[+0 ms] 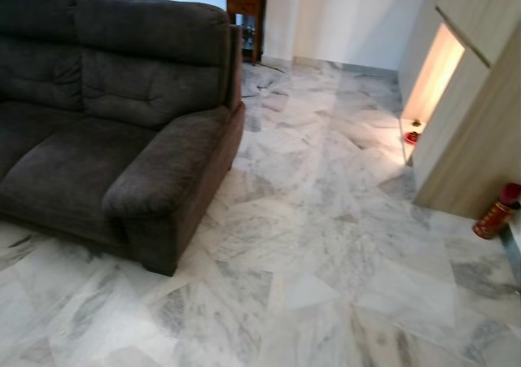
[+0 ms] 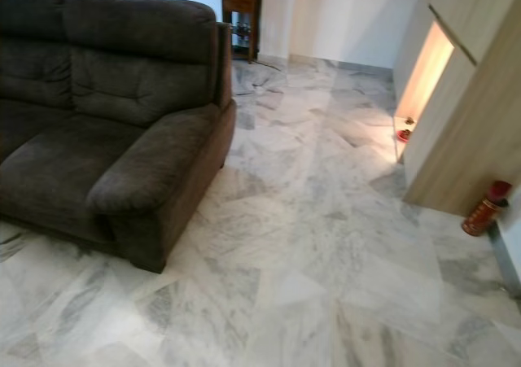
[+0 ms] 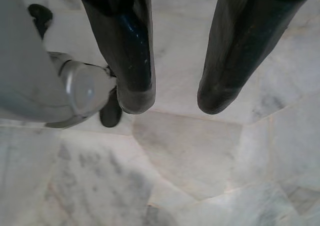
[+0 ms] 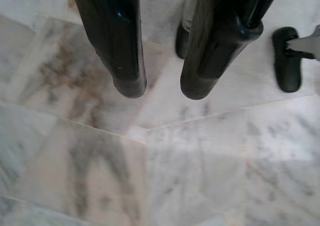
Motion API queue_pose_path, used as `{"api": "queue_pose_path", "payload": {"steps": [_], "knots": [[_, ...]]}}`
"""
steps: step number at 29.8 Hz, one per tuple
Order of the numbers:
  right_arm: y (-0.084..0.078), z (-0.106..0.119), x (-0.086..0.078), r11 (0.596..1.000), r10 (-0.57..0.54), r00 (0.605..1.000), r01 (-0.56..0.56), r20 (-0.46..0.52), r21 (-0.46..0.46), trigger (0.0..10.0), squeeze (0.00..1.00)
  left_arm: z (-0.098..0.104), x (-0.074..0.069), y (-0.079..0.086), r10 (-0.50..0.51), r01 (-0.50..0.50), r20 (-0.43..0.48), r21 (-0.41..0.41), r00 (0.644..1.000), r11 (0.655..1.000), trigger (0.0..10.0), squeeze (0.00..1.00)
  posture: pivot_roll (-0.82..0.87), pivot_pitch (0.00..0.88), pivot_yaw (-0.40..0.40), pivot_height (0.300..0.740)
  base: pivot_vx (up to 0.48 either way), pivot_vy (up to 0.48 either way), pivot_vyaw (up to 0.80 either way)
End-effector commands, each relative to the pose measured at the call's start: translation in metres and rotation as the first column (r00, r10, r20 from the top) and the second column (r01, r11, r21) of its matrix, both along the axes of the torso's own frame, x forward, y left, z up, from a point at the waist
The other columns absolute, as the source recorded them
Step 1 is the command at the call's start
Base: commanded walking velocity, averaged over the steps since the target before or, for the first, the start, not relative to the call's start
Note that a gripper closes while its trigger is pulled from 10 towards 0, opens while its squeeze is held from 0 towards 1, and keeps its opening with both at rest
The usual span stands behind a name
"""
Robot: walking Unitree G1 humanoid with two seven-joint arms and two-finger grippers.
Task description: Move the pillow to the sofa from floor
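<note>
A dark grey sofa [image 1: 98,131] stands at the left on the marble floor [image 1: 326,245], its near armrest [image 1: 167,168] facing me. My left gripper [image 3: 175,100] hangs open over bare marble, nothing between its two black fingers [image 3: 132,60]. My right gripper [image 4: 157,90] also hangs open above the floor tiles, empty, with its fingers [image 4: 117,50] a small gap apart.
A small wooden side table [image 1: 246,13] stands behind the sofa by the white wall. A light wood cabinet [image 1: 468,115] with a lit niche lines the right side. A red canister stands at its base. Open marble stretches ahead.
</note>
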State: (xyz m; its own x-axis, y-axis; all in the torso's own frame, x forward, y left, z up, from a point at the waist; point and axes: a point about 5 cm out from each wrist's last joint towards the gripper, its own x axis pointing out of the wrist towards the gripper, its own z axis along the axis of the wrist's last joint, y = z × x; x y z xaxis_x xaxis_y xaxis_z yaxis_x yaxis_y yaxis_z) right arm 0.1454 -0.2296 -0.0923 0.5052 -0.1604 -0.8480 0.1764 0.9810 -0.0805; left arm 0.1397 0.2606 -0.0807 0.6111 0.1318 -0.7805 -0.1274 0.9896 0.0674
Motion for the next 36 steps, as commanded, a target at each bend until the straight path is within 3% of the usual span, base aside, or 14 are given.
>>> {"api": "queue_pose_path", "payload": {"steps": [1,11,36], "knots": [[0.037,0.0085,0.0371,0.987,-0.051,0.994,0.036,0.093,0.154,10.0,0.0,-0.0044,0.0155,-0.021,-0.057,0.059,-0.098,0.019,0.994,0.998,10.0,0.0,0.18,0.052,-0.028,0.74,0.0,0.48,0.0],[0.0349,0.009,0.0379,0.988,-0.069,0.994,0.055,0.089,0.145,10.0,0.0,-0.0049,0.0148,-0.022,-0.06,0.062,-0.1,0.013,0.993,0.998,10.0,0.0,0.18,0.052,-0.026,0.74,0.0,0.48,-0.56],[0.0371,0.0085,0.0375,0.988,-0.056,0.994,0.042,0.091,0.147,10.0,0.0,-0.0055,0.0124,-0.0208,-0.065,0.066,-0.107,0.011,0.992,0.998,10.0,0.0,0.18,0.058,-0.021,0.74,0.0,0.48,0.0]]}}
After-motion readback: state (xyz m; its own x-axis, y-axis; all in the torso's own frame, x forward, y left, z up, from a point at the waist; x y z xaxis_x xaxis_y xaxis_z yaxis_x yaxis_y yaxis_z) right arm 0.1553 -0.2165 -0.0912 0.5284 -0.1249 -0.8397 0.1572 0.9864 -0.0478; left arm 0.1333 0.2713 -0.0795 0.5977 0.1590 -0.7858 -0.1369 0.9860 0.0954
